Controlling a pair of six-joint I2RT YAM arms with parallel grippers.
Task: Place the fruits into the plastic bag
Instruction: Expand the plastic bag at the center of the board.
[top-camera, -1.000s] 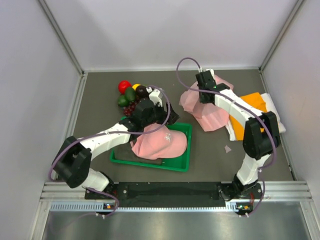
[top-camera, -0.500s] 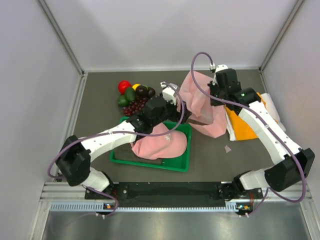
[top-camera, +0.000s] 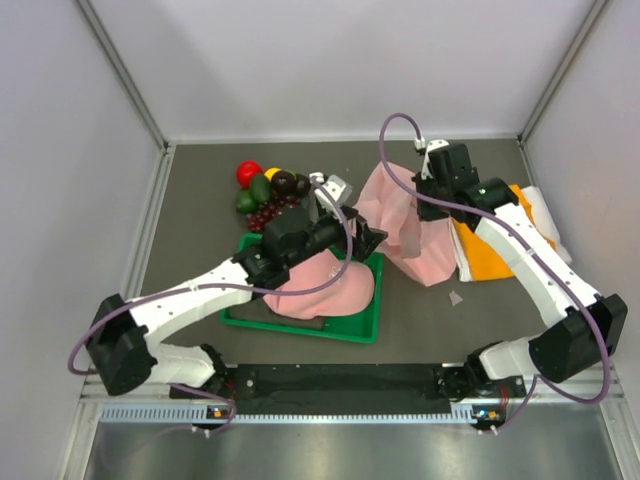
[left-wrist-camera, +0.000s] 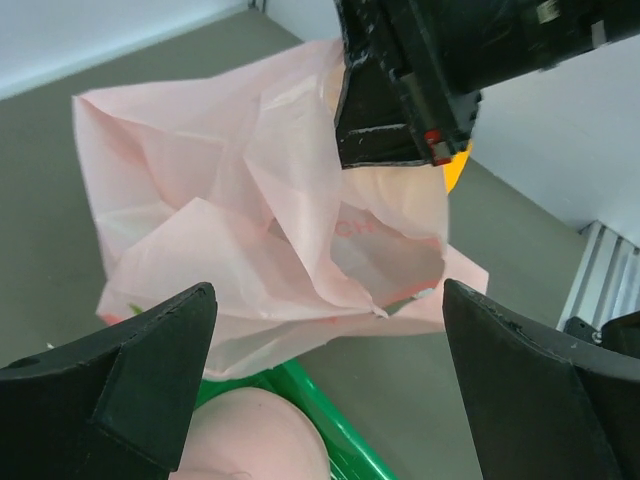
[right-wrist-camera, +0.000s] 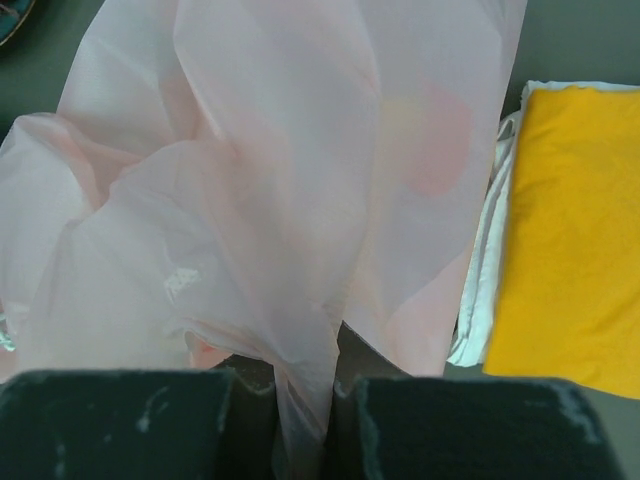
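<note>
The fruits lie in a small pile at the back left of the table: a red one, a yellow one, green avocados, dark round ones and grapes. The pink plastic bag is held up right of centre, its upper edge pinched in my shut right gripper. The right wrist view shows a strip of the bag squeezed at my right gripper. My left gripper stands wide open just left of the bag, holding nothing. In the left wrist view the crumpled bag hangs beyond my left gripper.
A green tray near the front holds a pink cap, directly under the left arm. An orange cloth on a white cloth lies right of the bag, also seen as the orange cloth. Grey walls enclose the table.
My right gripper has lifted the bag's edge up and to the right. My left gripper has risen at the bag's left side and opened wide.
</note>
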